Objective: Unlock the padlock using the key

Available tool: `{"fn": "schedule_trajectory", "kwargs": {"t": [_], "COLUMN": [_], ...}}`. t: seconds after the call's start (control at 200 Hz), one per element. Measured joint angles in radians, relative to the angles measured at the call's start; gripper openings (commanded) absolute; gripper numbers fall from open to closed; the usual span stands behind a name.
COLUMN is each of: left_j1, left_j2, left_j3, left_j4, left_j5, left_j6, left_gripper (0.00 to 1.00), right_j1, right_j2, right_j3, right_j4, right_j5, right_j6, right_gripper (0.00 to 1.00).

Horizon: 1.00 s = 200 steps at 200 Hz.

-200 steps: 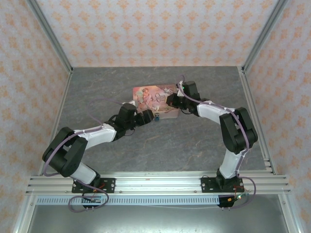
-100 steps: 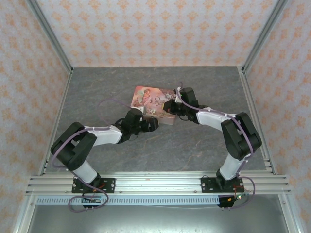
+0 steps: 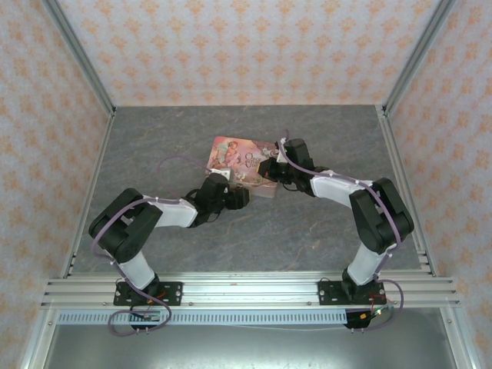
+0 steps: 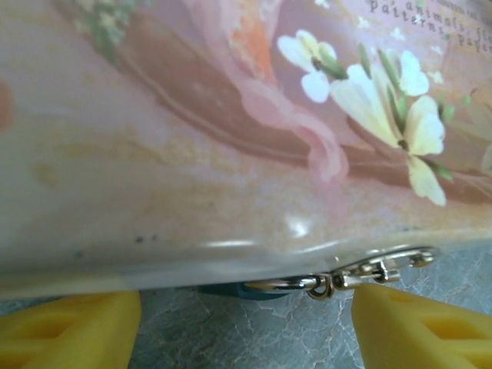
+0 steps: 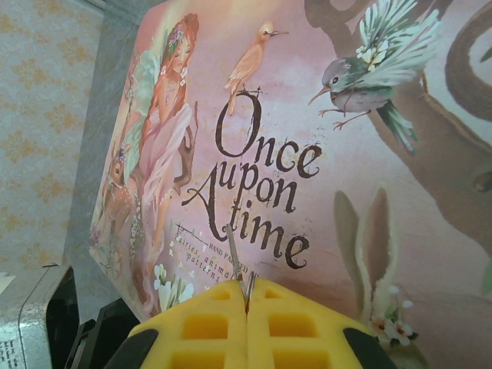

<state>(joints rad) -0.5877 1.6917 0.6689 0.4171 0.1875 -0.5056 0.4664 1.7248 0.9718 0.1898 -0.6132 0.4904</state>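
Observation:
The padlock (image 4: 231,290) shows as a teal sliver under the near edge of the pink tin (image 4: 231,138), its metal shackle (image 4: 280,284) hooked through a small ring on the tin's clasp (image 4: 384,267). My left gripper (image 4: 246,311) is open, with one yellow finger (image 4: 69,330) on each side of the padlock and neither touching it. My right gripper (image 5: 246,307) is shut on the key (image 5: 233,254), whose thin metal blade sticks up above the tin's lid. In the top view the left gripper (image 3: 240,198) sits at the tin's near edge and the right gripper (image 3: 267,170) over the tin's right part.
The pink tin (image 3: 240,156) lies flat in the middle of the grey stone-patterned table (image 3: 307,223). Patterned walls stand on three sides. An aluminium rail (image 3: 246,288) with both arm bases runs along the near edge.
My left arm has come down at the tin's near edge, covering the padlock in the top view, and its jaws have narrowed a little. The right gripper shifted slightly left, still shut.

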Motion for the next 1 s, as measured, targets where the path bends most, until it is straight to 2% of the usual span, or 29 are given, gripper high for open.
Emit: {"fn": "schedule_trajectory", "kwargs": {"t": [0.44, 0.716, 1.001], "left_j1": [-0.028, -0.038, -0.044], "left_j2": [0.042, 0.068, 0.067], "left_j3": [0.034, 0.050, 0.053], "left_j4": [-0.003, -0.010, -0.009], "left_j5": [-0.037, -0.050, -0.069], "left_j6": [0.055, 0.049, 0.036], "left_gripper": [0.59, 0.46, 0.42], "right_j1": [0.003, 0.003, 0.003], "right_j2": [0.000, 0.000, 0.000], "right_j3": [0.000, 0.000, 0.000], "right_j4": [0.000, 0.001, 0.002], "right_j5": [0.004, 0.004, 0.004], "right_j6": [0.000, 0.000, 0.000], "right_gripper": [0.00, 0.00, 0.00]}}
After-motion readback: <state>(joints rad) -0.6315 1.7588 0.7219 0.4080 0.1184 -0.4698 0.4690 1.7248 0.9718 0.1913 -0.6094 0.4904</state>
